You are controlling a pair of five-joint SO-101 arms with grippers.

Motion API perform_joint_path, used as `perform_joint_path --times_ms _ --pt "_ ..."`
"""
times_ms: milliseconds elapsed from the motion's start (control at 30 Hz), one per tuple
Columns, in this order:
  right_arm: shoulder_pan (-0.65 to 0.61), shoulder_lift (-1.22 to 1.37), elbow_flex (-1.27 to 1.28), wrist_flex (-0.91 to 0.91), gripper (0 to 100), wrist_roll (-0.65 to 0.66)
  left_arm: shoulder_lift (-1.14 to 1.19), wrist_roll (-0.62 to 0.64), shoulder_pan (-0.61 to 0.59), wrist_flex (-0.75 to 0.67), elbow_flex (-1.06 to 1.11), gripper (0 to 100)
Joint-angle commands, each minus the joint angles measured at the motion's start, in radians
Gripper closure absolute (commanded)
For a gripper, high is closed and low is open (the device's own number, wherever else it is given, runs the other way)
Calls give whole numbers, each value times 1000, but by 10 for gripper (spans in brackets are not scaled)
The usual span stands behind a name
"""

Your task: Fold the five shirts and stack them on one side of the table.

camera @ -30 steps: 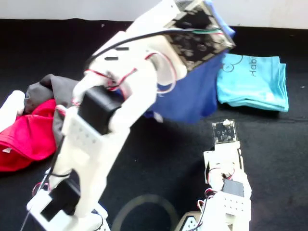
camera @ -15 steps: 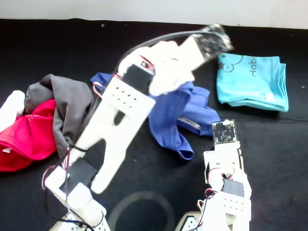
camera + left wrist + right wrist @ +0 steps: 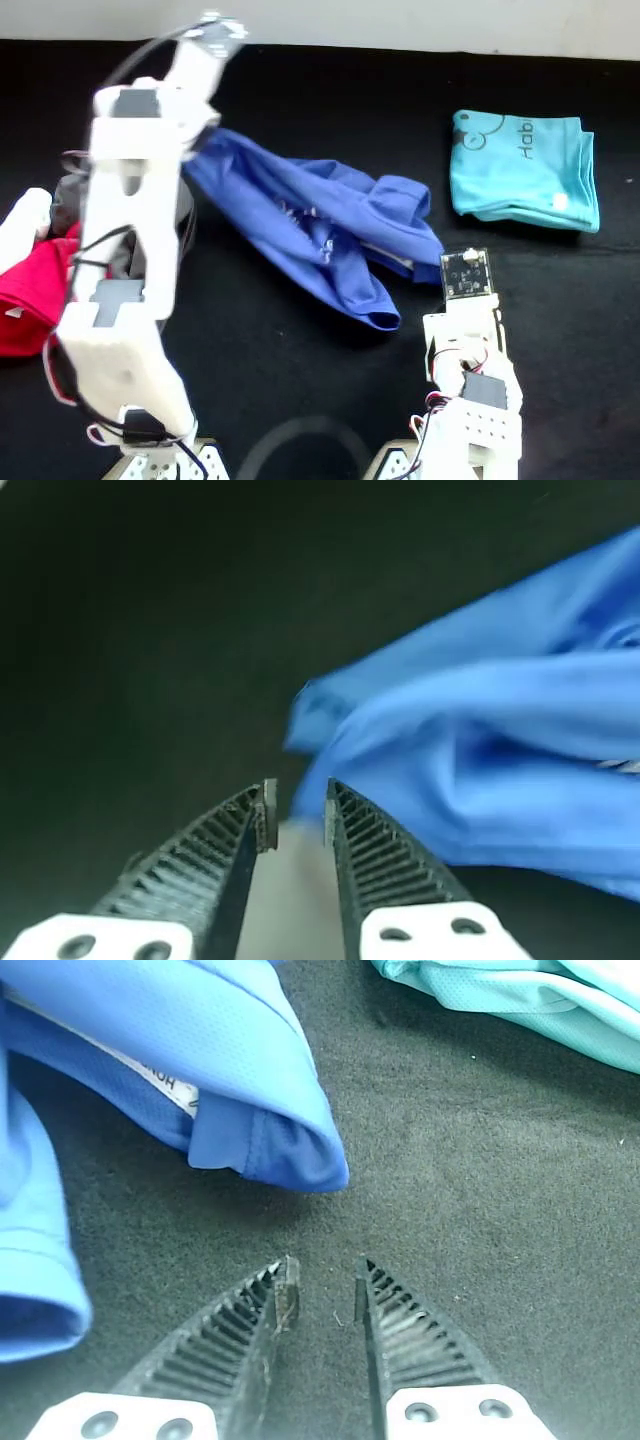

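A blue shirt (image 3: pixel 310 225) lies crumpled and stretched diagonally across the middle of the black table; its edge (image 3: pixel 480 740) shows in the left wrist view. A folded cyan shirt (image 3: pixel 525 168) rests at the back right. Red (image 3: pixel 35 295) and grey (image 3: pixel 70 195) shirts lie heaped at the left, partly behind the left arm (image 3: pixel 135 200). My left gripper (image 3: pixel 297 812) is just opening above the table, the blue shirt's raised far-left end still at its fingers. My right gripper (image 3: pixel 322 1288) is open just above the table, close to the blue shirt's folded corner (image 3: pixel 270 1145).
A white object (image 3: pixel 25 225) lies at the far left edge. The right arm's base (image 3: pixel 465 400) stands at the front right. Bare black cloth spreads between the blue shirt and the cyan shirt (image 3: pixel 520 1000), and along the front.
The left arm swung down from high above the middle toward the left. The blue shirt, hanging from it a second ago, now lies mostly on the table, its left end still raised at the opening left gripper. The right arm stayed still.
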Motion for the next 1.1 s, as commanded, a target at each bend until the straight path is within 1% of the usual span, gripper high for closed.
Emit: perform_joint_path --times_ms 0,133,300,433,533,667,833,967,1000,1067 --pt "4 -15 87 -16 896 -9 -41 -9 -12 150 -33 899" --pt "4 -15 87 -16 896 -9 -105 -9 21 299 -96 899" --pt "4 -15 87 -16 896 -8 -150 -11 42 417 -127 898" --pt "4 -15 87 -16 896 -8 -70 -12 5 423 10 899" --pt "4 -15 87 -16 896 -8 44 -12 -27 354 127 902" --pt "4 -15 87 -16 896 -8 159 -11 -156 221 163 902" --pt "4 -15 87 -16 896 -8 194 -11 -410 130 119 902" --pt "4 -15 87 -16 896 -8 194 -11 -579 135 24 902" --pt "4 -15 87 -16 896 -8 193 -9 -607 141 -4 902" --pt "4 -15 87 -16 896 -8 193 -9 -638 209 -71 899"
